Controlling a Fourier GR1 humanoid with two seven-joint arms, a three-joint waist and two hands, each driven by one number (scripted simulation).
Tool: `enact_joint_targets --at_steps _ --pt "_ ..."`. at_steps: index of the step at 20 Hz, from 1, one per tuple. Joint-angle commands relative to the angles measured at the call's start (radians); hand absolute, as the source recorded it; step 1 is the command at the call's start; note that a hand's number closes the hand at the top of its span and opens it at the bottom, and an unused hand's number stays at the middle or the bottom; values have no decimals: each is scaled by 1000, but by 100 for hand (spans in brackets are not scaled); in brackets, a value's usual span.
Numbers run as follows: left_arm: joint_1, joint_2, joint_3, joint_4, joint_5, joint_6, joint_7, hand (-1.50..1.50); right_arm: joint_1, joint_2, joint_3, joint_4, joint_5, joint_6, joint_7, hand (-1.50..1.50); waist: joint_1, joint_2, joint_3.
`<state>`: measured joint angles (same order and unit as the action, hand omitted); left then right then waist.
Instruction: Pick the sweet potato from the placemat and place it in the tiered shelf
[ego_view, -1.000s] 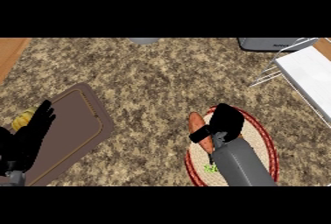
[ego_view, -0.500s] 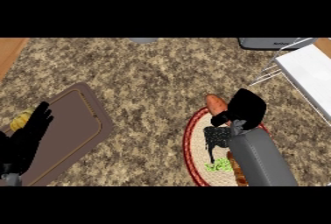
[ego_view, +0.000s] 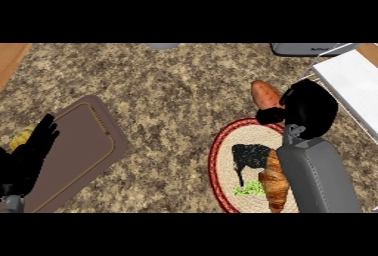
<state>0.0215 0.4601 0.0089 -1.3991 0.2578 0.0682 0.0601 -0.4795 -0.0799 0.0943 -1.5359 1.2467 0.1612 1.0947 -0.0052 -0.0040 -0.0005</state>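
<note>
Sweet potato (ego_view: 265, 93) now off placemat (ego_view: 221, 150), carried in right hand (ego_view: 306, 107) toward shelf (ego_view: 353, 85); croissant (ego_view: 273, 182) uncovered.

Open counter in the middle, crowded on the right

The white shelf (ego_view: 347, 85) (at the right edge) stands just beside the right hand (ego_view: 308, 107); bare counter (ego_view: 170, 90) lies open toward the middle.

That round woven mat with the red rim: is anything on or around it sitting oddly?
A croissant lies on the placemat beside the robot's forearm. The sweet potato is above the mat's far edge, over the counter, with the right hand curled against it. Otherwise nothing looks spilled or damaged.
</note>
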Motion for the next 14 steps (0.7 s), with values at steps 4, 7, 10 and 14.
enact_joint_targets --at_steps 4,7,10,14 --pt "18 10 31 -8 9 -15 -2 0 -21 77 -14 -323 42 70 219 150 -6 -8 0" --pt "-33 -11 12 47 -21 -1 1 0 -101 78 -49 -407 63 93 248 150 -14 -3 -1" --pt "7 -10 16 23 -10 -26 -13 0 -134 79 -68 -516 83 157 264 150 -7 -5 -1" --pt "7 -34 -4 -4 -34 4 8 0 -236 80 -10 -557 192 276 331 150 -1 -6 -2"
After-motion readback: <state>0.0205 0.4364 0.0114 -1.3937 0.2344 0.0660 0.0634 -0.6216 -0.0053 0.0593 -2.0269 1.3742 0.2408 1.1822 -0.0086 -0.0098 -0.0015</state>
